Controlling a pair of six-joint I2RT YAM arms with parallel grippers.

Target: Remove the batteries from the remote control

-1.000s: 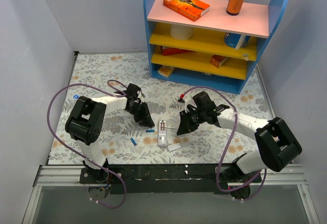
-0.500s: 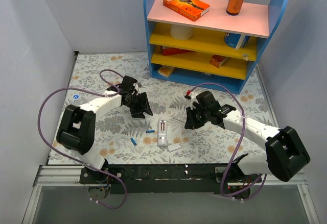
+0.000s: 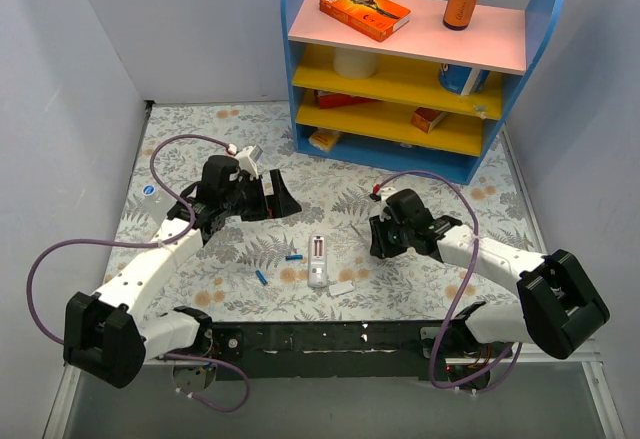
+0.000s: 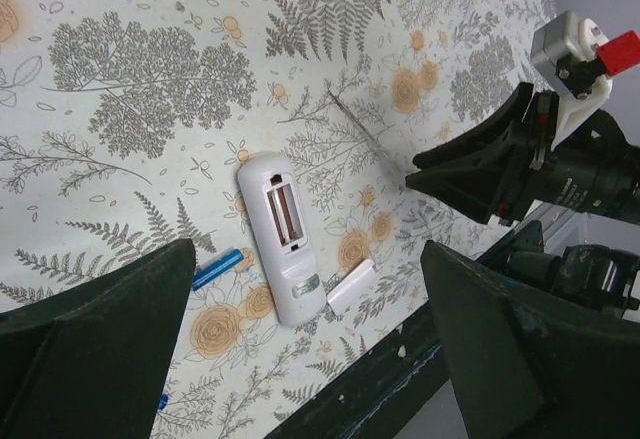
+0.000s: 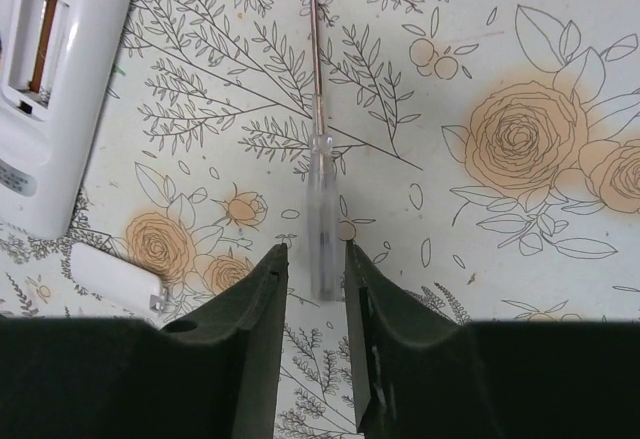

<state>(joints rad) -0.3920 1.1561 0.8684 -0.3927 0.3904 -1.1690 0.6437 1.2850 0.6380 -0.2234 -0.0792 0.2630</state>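
The white remote control point(image 3: 317, 261) lies back-up on the flowered table, and its battery slot point(image 4: 283, 209) shows bare contacts. Two blue batteries lie to its left, one close point(image 3: 294, 257) point(image 4: 217, 269), one nearer the front point(image 3: 261, 278). The loose white cover point(image 3: 342, 287) point(image 5: 115, 277) rests by its lower right corner. My left gripper point(image 3: 275, 199) point(image 4: 308, 249) hovers behind and left of the remote, wide open with nothing in it. My right gripper point(image 3: 378, 239) point(image 5: 315, 251) is to the remote's right, jaws apart, with a thin tool's clear handle point(image 5: 322, 199) lying loose between the tips.
A blue shelf unit point(image 3: 410, 69) with boxes and a bottle stands at the back right. The black mounting rail point(image 3: 330, 337) runs along the front edge. The tool's thin metal rod point(image 5: 315, 49) point(image 4: 365, 137) points away from my right gripper.
My left gripper rose back and left from the batteries and opened wide. My right gripper drew away from the remote to the right and parted its jaws round the tool.
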